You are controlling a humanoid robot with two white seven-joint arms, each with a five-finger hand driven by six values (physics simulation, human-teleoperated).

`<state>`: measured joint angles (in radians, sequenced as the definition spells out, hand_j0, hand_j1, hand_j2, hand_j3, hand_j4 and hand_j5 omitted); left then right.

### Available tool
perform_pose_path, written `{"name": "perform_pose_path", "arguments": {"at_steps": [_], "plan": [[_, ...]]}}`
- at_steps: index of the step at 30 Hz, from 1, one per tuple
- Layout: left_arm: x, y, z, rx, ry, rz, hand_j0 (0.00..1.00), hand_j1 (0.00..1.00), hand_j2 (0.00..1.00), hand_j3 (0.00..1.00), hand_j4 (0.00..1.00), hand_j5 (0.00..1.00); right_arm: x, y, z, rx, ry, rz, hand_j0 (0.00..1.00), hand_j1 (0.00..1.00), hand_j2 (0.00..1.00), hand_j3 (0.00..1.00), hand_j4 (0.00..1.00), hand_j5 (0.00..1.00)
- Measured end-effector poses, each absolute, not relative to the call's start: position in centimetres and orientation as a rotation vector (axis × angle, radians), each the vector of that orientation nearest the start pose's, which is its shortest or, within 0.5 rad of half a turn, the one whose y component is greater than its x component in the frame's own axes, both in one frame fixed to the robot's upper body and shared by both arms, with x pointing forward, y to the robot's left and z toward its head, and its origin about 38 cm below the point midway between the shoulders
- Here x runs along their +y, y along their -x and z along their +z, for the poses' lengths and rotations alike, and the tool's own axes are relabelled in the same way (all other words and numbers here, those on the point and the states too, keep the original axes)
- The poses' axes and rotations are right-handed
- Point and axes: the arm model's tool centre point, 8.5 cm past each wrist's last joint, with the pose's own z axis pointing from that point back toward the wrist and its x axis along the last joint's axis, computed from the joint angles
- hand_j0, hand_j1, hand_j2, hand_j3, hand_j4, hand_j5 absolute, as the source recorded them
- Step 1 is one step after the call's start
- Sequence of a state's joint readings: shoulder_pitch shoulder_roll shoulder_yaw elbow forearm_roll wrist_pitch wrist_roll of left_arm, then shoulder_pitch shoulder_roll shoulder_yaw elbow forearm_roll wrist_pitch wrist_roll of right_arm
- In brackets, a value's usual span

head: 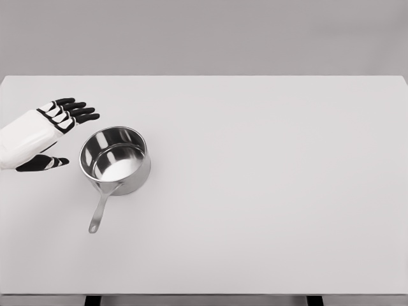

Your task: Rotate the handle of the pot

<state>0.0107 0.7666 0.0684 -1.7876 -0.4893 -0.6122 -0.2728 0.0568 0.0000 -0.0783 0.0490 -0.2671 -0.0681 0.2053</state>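
1. The pot [115, 159] is seen to be made of polished metal, with a glossy, mirror-like wall and a bright, reflective inner base.
2. Its handle [99, 211] is formed of the same smooth, shiny metal.
3. The table [268, 185] is presented as a smooth, matt, pale surface on which no grain or texture can be made out.
4. The left hand [48, 134] is rendered in smooth white shell, apparently hard plastic, and its fingers [80, 111] are covered in matt black material.

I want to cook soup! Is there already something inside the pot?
Empty. The pot stands upright on the table, and its shiny bare bottom shows through the open top. Nothing lies inside.
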Motion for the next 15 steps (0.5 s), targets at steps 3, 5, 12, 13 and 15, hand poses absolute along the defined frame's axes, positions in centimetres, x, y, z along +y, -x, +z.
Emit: {"name": "perform_pose_path", "arguments": {"at_steps": [3,5,12,13,15], "plan": [[35.5,-33.5,22.8,-1.75,-0.69,-1.705,1.0,1.0,1.0,1.0,1.0,1.0,-25.6,4.2,-25.9,-0.012,-0.091,-0.346,1.0,1.0,1.0,1.0,1.0,1.0],[35.5,-33.5,22.8,-1.752,-0.689,-1.705,1.0,1.0,1.0,1.0,1.0,1.0,-25.6,4.2,-25.9,-0.012,-0.091,-0.346,1.0,1.0,1.0,1.0,1.0,1.0],[33.8,-35.0,26.9,-1.812,-0.601,-1.831,1.0,1.0,1.0,1.0,1.0,1.0,-25.6,4.2,-25.9,-0.012,-0.091,-0.346,1.0,1.0,1.0,1.0,1.0,1.0],[33.3,-35.1,27.0,-1.811,-0.564,-1.859,1.0,1.0,1.0,1.0,1.0,1.0,-25.6,4.2,-25.9,-0.012,-0.091,-0.346,1.0,1.0,1.0,1.0,1.0,1.0],[32.5,-35.0,26.2,-1.788,-0.48,-1.9,1.0,1.0,1.0,1.0,1.0,1.0,-25.6,4.2,-25.9,-0.012,-0.091,-0.346,1.0,1.0,1.0,1.0,1.0,1.0]]}}
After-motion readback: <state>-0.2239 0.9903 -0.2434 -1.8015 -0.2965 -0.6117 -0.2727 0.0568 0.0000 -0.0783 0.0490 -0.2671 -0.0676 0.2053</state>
